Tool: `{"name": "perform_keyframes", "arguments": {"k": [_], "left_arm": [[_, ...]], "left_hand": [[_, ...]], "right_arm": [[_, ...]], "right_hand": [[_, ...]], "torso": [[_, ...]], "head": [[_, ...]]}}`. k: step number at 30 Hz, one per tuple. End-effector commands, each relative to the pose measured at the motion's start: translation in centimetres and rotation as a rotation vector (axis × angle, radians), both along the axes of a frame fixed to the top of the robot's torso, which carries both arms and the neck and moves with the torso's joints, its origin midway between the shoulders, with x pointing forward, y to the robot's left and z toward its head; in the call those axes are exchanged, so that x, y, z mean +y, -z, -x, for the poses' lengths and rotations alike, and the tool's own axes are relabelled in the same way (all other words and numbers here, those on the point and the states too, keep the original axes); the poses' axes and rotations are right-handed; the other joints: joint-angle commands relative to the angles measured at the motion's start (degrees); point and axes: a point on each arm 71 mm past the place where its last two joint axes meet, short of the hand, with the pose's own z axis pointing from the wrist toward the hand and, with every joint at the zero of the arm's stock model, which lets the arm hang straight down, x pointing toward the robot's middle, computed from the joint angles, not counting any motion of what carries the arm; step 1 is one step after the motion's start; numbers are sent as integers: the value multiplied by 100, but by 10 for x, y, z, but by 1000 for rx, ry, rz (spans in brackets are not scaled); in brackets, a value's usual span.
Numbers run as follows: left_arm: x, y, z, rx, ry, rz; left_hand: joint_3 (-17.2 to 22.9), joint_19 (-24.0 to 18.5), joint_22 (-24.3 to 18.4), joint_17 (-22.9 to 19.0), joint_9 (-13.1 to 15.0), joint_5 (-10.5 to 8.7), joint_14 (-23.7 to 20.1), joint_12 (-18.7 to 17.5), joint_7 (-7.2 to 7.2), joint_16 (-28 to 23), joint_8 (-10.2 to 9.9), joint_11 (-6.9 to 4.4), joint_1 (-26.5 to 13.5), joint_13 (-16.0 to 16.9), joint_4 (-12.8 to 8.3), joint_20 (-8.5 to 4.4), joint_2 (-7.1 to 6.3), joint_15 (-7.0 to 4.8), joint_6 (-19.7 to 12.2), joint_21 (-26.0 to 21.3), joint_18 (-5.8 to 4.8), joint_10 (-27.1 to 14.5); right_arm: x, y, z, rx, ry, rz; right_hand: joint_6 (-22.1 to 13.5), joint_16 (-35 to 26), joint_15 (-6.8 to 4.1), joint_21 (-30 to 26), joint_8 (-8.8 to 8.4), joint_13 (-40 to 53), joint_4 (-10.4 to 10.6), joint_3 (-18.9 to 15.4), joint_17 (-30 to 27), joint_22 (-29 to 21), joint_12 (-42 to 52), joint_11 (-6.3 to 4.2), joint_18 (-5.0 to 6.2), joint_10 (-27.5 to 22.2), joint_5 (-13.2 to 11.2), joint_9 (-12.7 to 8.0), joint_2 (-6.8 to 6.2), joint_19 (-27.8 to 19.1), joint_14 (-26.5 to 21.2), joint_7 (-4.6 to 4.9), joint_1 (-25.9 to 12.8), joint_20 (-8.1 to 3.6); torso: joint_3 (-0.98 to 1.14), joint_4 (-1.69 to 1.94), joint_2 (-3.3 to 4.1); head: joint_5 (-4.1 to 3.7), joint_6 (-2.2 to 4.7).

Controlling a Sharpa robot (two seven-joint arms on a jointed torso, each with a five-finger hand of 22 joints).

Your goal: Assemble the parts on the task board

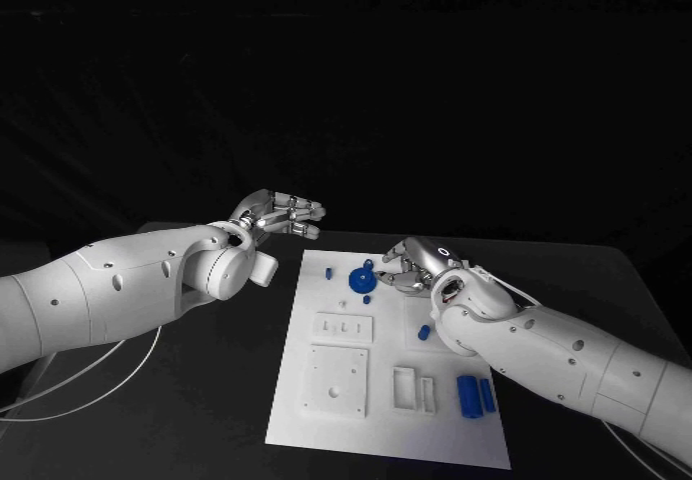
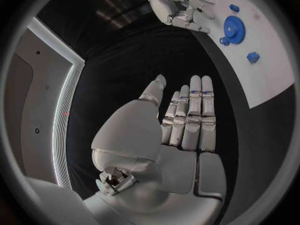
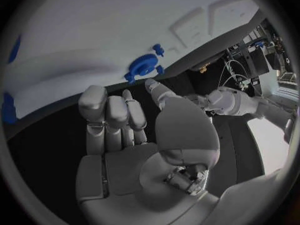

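Note:
The white task board [image 1: 320, 440] lies in the middle of the table. A blue gear [image 1: 364, 280] sits near the board's far edge, with a small blue part [image 1: 329, 271] to its left. My right hand [image 1: 413, 267] hovers just right of the gear, fingers partly bent, holding nothing; the gear [image 3: 144, 65] lies left of the right hand [image 3: 119, 135] with a gap between them. My left hand [image 1: 283, 214] hangs off the board past its far left corner. The left hand [image 2: 181, 130] has its fingers stretched out and empty. The gear [image 2: 234, 29] lies on the board to the right of it.
Another blue part [image 1: 424, 332] lies mid-board on the right. Two longer blue parts [image 1: 469, 395] lie side by side near the right edge. White raised fixtures [image 1: 336, 380] stand on the board's near half. Black table surrounds the board.

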Motion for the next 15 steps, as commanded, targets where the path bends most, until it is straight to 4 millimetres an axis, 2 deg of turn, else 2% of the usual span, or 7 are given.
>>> {"name": "perform_keyframes", "arguments": {"k": [1,5,7,9,13,15], "left_arm": [[0,-1,-1,-9,6,7],[3,-1,-2,-13,-1,5],[4,-2,-2,-17,-7,4],[5,-2,-3,-22,-14,3],[8,-1,-3,-26,-19,3],[8,0,-3,-27,-18,3]], "left_hand": [[-29,17,-6,8,3,-26,43,-22,-1,27,-15,-5,25,8,9,8,17,8,-49,-5,-16,-40],[-32,18,-6,8,4,-28,45,-22,-4,26,-13,-6,21,8,9,9,20,7,-38,-4,-16,-39],[-30,19,-6,8,5,-27,46,-20,-7,26,-11,-10,22,9,8,8,24,6,-25,-4,-15,-28],[-20,30,-1,10,4,-22,61,-23,-24,32,-13,-34,27,7,7,-1,34,-7,12,5,-15,48],[41,56,13,16,6,-7,104,-23,-79,48,-10,-145,33,6,22,-40,65,-57,117,34,-30,419],[74,96,29,26,7,-9,159,-23,-98,74,-8,-189,32,7,30,-70,66,-86,155,68,-37,556]], "right_arm": [[-9,-13,0,-17,1,-98],[-29,-27,-3,-17,-4,-150],[-39,-32,-5,-18,-19,-161],[-52,-37,-7,-16,-44,-173],[-79,-43,-11,-1,-75,-191],[-93,-43,-13,7,-80,-193]], "right_hand": [[47,8,-4,30,-16,691,6,-138,-6,296,27,-17,26,17,6,5,7,343,6,0,80,-11],[33,12,-2,38,-16,698,-29,-211,-5,296,37,-15,24,16,39,5,15,341,5,5,151,-10],[30,10,1,45,-17,705,-114,-195,-7,300,47,-10,20,15,83,4,52,338,2,13,238,-7],[35,0,8,47,-18,714,-277,-171,-17,307,56,-7,13,9,98,2,108,334,-1,19,352,1],[62,-14,23,54,-20,715,-652,-134,-24,331,51,11,-7,-1,144,0,212,325,-4,34,470,13],[58,-1,24,62,-16,715,-831,-164,-8,354,53,17,-13,0,202,2,281,326,1,25,451,19]], "torso": [[26,-71,-24],[54,-115,-48],[63,-130,-59],[75,-151,-71],[97,-189,-91],[112,-206,-102]], "head": [[33,20],[74,19],[84,27],[83,34],[-7,57],[-24,52]]}}
